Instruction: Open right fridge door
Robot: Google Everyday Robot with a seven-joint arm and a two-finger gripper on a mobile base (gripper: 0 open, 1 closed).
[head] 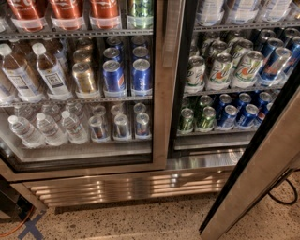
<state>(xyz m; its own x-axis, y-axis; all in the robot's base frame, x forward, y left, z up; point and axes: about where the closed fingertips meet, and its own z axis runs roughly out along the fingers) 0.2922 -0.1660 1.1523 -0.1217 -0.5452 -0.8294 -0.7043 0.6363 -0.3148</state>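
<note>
- One right fridge door [265,171] is seen at the lower right, swung out from the cabinet and standing open.
- Its long axis is shown as a slanted band, running from the right edge of the view down to the bottom edge, with the dark inner edge turned towards the shelves.
- Behind it, two shelves of green cans [221,70] and blue cans [247,115] are laid bare.
- One left door [161,93] is kept closed; three red bottles [65,9], two front blue cans and three front water bottles [47,129] are counted through it.
- One vent grille [131,185] is set below, above the speckled floor [140,220].
- The gripper is not caught in the camera view; its state cannot be told.
</note>
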